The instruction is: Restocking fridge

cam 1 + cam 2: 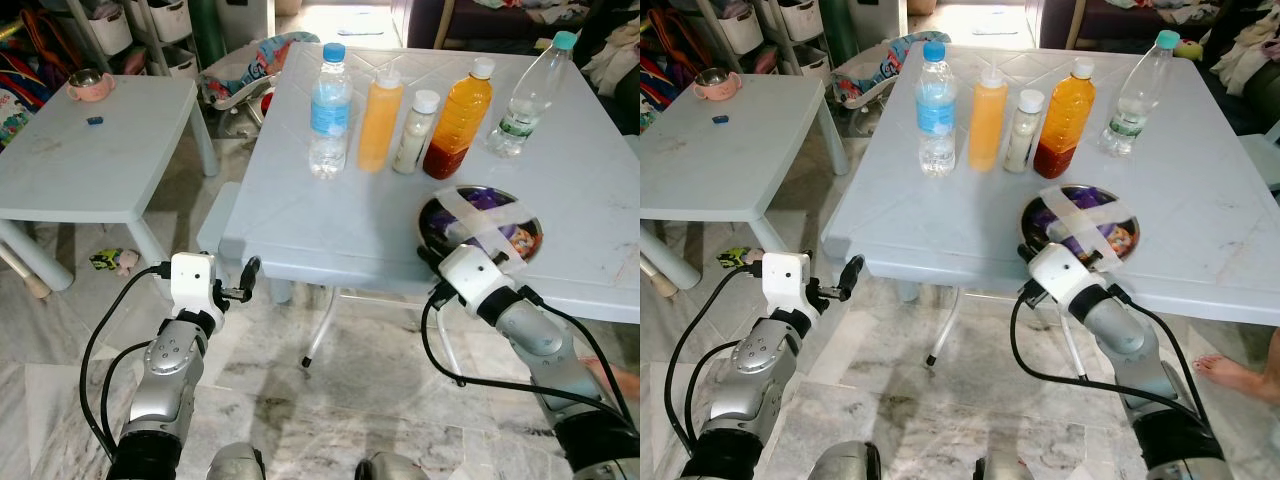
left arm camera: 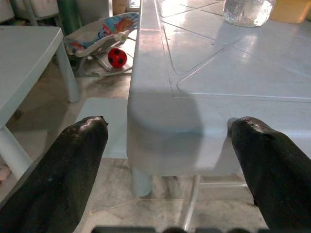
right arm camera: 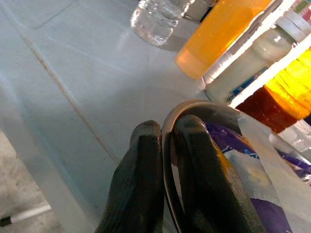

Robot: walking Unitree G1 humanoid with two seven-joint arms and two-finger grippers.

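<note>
Right gripper [image 3: 167, 145] fingers clamped on the rim of a taped metal bowl [image 1: 482, 222] at the tabletop's [image 1: 330, 220] near edge, five bottles [image 1: 380, 115] ranged at 12 o'clock beyond it, left gripper [image 1: 248, 277] fingers spread wide, held off the tabletop's corner at 9 o'clock.

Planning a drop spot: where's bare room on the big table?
Free: the table's front-left patch, between the bottle row and the near edge, left of the bowl. Also the far-right side past the bowl. Crowded: back row of five bottles, and the bowl, where the right gripper clamps its rim.
</note>
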